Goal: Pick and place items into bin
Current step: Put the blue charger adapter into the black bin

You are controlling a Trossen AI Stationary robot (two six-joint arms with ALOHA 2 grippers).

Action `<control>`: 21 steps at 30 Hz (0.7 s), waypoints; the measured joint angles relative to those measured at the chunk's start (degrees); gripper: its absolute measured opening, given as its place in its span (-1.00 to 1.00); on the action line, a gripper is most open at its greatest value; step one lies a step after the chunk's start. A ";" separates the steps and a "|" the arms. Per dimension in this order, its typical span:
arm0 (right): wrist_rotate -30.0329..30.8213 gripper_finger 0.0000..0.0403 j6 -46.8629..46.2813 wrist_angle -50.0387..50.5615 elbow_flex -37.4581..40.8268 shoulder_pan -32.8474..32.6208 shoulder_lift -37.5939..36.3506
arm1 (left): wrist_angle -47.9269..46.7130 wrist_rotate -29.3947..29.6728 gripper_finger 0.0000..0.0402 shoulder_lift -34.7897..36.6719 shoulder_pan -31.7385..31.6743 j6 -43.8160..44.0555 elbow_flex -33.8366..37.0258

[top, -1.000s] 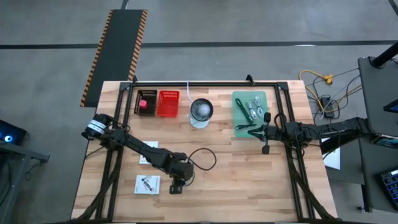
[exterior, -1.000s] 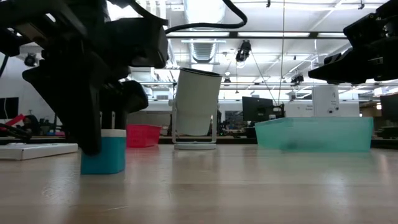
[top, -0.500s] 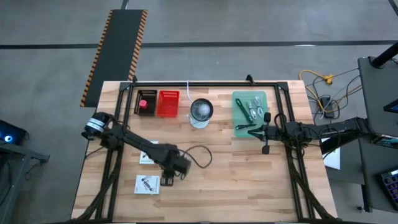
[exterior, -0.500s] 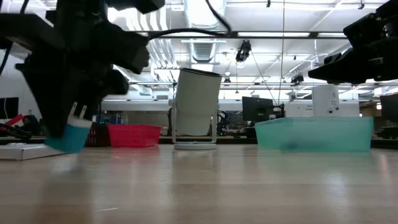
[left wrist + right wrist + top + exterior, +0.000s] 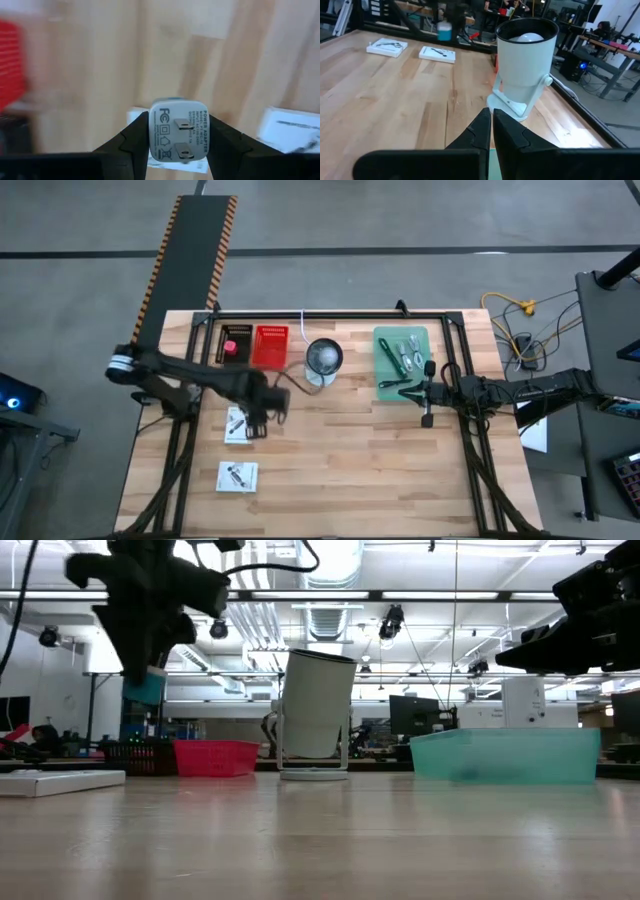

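My left gripper point(image 5: 262, 408) is shut on a small power adapter point(image 5: 178, 136), white at the prong face with a teal body point(image 5: 146, 688). It hangs high above the table, over the far white card point(image 5: 240, 425). A second white card point(image 5: 238, 476) lies flat nearer the front edge. My right gripper point(image 5: 491, 117) is shut on nothing and waits by the near edge of the teal bin point(image 5: 402, 357). That bin holds silvery pieces and a green strip. My left gripper pinches the adapter's two opposite side faces point(image 5: 152, 135) between its fingers point(image 5: 132, 140). The face with the two flat prongs point(image 5: 181, 124) points back at the wrist camera. The adapter is lifted clear of the table, its teal end hanging below the fingers.
A red basket point(image 5: 269, 346) and a black basket point(image 5: 234, 345) stand at the far left. A white cylindrical device on a stand point(image 5: 323, 360) is at the far middle. Bare wood point(image 5: 350, 460) spreads across the near middle of the table.
My left gripper has risen and swung from the near middle of the table toward the far left, toward the red basket. The adapter, which stood on the table, is now lifted clear and carried high.
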State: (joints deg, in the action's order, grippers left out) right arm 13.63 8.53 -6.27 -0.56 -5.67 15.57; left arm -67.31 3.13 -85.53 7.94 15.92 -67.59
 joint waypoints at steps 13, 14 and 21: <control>0.02 -0.96 1.58 0.00 0.00 0.00 0.00 | 0.33 2.62 -0.33 11.85 -27.28 -17.20 2.62; 0.03 -0.96 1.58 -0.02 0.00 0.00 0.00 | 0.61 2.86 -0.33 11.93 -29.56 -18.50 2.62; 0.04 -0.96 1.71 -0.01 0.00 0.00 0.00 | 9.12 1.31 -0.33 9.93 -43.21 -27.18 3.06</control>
State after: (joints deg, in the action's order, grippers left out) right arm 13.67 10.24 -6.28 -0.56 -5.67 15.57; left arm -58.19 4.44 -75.61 -35.27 -11.26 -64.53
